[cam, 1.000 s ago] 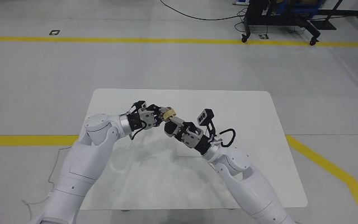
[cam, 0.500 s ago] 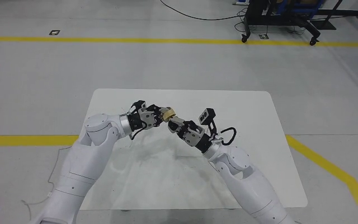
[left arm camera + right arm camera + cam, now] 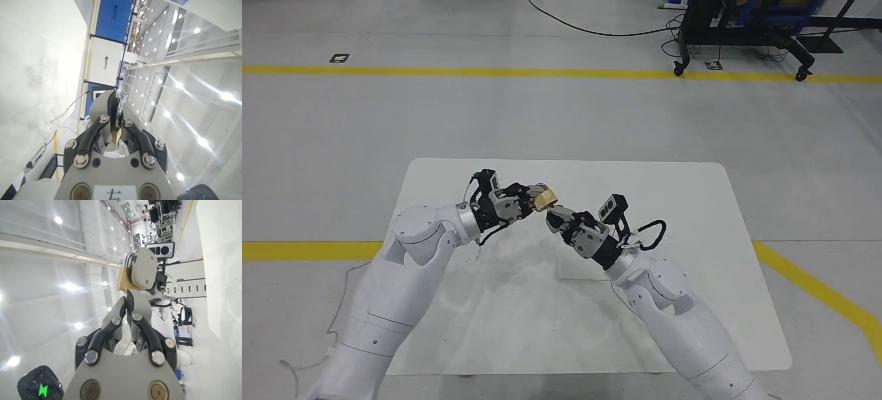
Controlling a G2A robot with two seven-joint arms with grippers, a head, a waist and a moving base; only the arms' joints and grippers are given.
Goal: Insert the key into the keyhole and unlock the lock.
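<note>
A brass padlock hangs in the air above the white table, near its far middle. My left gripper is shut on it. In the left wrist view the brass body and steel shackle sit between the closed fingers. My right gripper is just in front of the lock, shut. In the right wrist view its fingertips press against the padlock's lower end. The key is hidden between the pads. A left gripper finger covers one side of the lock.
Both arms meet over the table's far half, with bare tabletop beneath and around them. Yellow floor lines run beyond the table. A black wheeled cart stands far off at the back right.
The left gripper has turned and carried the padlock slightly toward the far edge. The right gripper has followed, staying against the lock's lower end.
</note>
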